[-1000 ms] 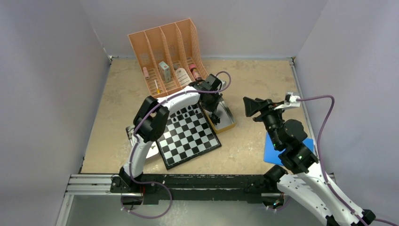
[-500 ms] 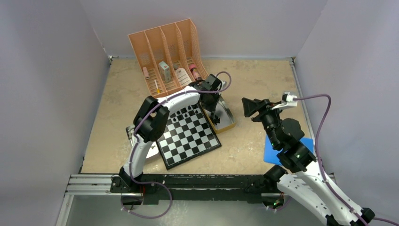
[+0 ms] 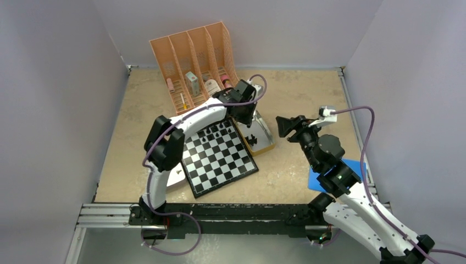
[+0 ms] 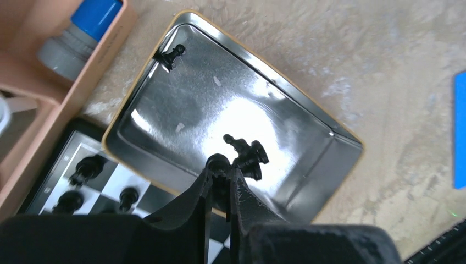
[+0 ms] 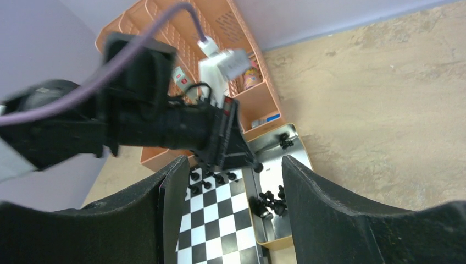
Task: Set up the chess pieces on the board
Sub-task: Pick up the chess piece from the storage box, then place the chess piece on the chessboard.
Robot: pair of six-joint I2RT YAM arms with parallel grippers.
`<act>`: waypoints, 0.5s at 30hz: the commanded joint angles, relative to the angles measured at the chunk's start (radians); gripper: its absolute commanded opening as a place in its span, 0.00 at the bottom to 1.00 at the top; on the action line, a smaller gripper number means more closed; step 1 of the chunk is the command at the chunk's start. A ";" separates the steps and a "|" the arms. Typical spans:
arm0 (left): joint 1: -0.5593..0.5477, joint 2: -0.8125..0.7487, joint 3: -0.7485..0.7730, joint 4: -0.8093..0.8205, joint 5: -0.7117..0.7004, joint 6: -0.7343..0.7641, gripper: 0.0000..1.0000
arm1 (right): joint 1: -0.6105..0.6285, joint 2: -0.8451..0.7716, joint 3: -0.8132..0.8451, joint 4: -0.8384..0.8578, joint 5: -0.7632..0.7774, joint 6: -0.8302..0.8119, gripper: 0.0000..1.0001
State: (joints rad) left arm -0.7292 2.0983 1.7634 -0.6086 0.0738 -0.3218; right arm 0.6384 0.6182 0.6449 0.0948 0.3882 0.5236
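Currently the left tool (image 4: 220,175) hangs over the metal tray (image 4: 165,104), its two fingers drawn almost together and pinching a black piece (image 4: 217,161) by its round head. The piece sits at the very tips of the fingers, above the tray's floor. Inside the tray a black pawn (image 4: 173,54) lies in the far corner against the wall, and two more black pieces (image 4: 248,154) lie together on the shiny floor, just beyond the held one.

The board (image 3: 220,159) lies flat on the surface (image 3: 308,93), turned at an angle, with one side right beside the tray's gold-coloured rim. Several dark figures (image 4: 88,165) stand on the squares of the board's far rows, nearest the organiser (image 3: 189,49). From the top view the left arm arches over the board to reach the tray.

A blue-capped bottle (image 4: 93,27) lies in the peach organiser's end compartment, next to the tray.

The right tool (image 5: 233,159) is held in the air to the right of the tray, fingers spread wide apart with nothing between them, pointing toward the left tool and the tray. A blue sheet (image 3: 315,181) lies on the surface beneath the right arm, well apart from the board.
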 commanded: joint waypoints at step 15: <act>0.135 -0.501 -0.314 -0.122 -0.152 -0.146 0.03 | -0.003 0.122 -0.033 0.155 -0.156 0.020 0.91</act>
State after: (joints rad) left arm -0.6754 1.6974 1.5257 -0.6888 -0.0532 -0.4099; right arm 0.6384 0.7212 0.6052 0.1741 0.2779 0.5312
